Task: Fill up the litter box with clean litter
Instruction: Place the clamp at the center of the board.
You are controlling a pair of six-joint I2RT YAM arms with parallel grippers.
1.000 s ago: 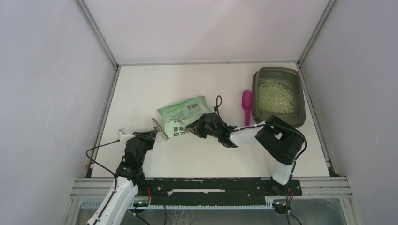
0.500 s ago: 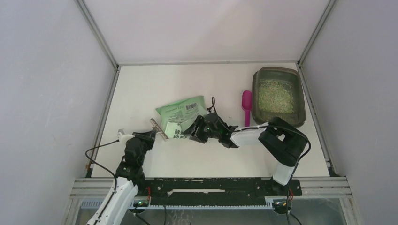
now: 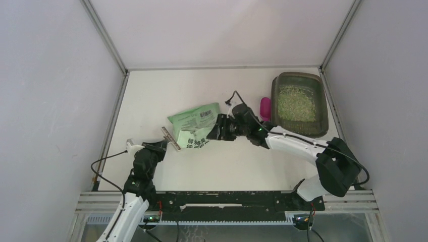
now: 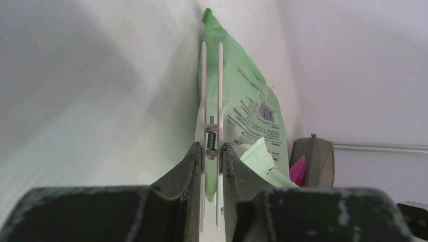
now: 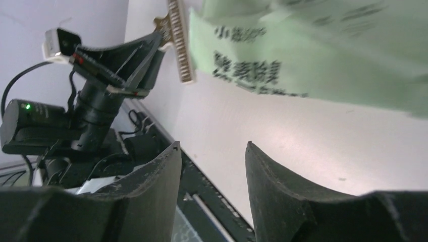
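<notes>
On the white table (image 3: 151,96) the litter box (image 3: 323,108) sits at two o'clock with the litter (image 3: 297,108) spread inside it — the green bag (image 3: 194,118) lies near the centre. At the bag's five o'clock edge the right gripper (image 3: 212,135) has its jaws apart and empty. At the bag's eight o'clock the left gripper (image 3: 164,143) is pinched tight on a pale clip (image 3: 170,138) — just beside the bag.

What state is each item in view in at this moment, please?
litter box: upright on the table, partly filled.
clean litter: spread across the box floor.
green bag: lying flat, near end crumpled.
bag clip: pinched in the left hand, at the bag's corner.
magenta scoop: lying beside the box, untouched.
left hand: shut on the clip.
right hand: open, empty, near the bag.
</notes>
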